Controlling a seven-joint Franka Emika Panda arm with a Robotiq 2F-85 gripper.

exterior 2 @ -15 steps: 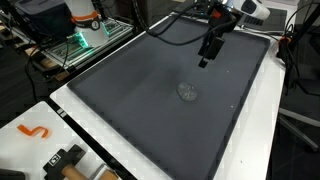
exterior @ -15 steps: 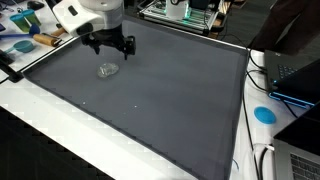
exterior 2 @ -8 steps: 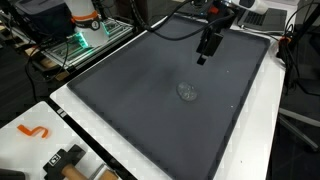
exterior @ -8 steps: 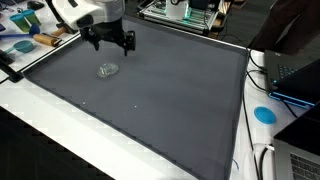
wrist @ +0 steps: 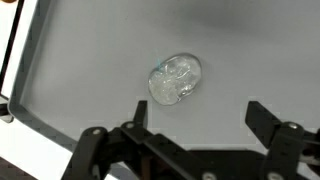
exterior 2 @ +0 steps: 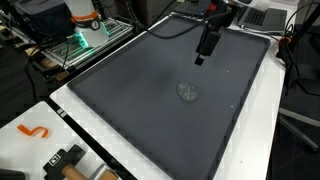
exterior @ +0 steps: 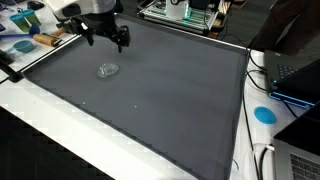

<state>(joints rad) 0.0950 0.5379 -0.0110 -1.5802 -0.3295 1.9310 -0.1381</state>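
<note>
Spanning nearly all of both exterior views, the counter point(exterior: 60, 140) is carrying a dark mat point(exterior: 170, 105) that is covering everything but its white border. The mat is serving, in my judgement, as a plain, even ground on which small items are showing up clearly.

The arm point(exterior: 85, 10) is reaching in over the far corner of the mat and is being cut off by the frame edge in both exterior views, so its base and most of its joints are not showing.

The hand point(exterior: 108, 42) is hanging clear above the mat, fingers pointing down and spread wide, pinching nothing. In the wrist view the hand point(wrist: 197, 107) is showing both fingertips well apart with bare mat between them.

The clear lump point(exterior: 108, 70) is lying on the mat by itself, near the hand but not beneath it, and nothing is touching it. In the wrist view the clear lump point(wrist: 175, 80) is sitting beyond the fingertips, roughly on the line between them. The wide spread is leaving room on either side of an item this small.

What the lump is made of is proving hard to tell: it is reading as crumpled, glassy and see-through, possibly film or plastic, and in an exterior view point(exterior 2: 187, 91) it is barely standing out from the mat.
</note>
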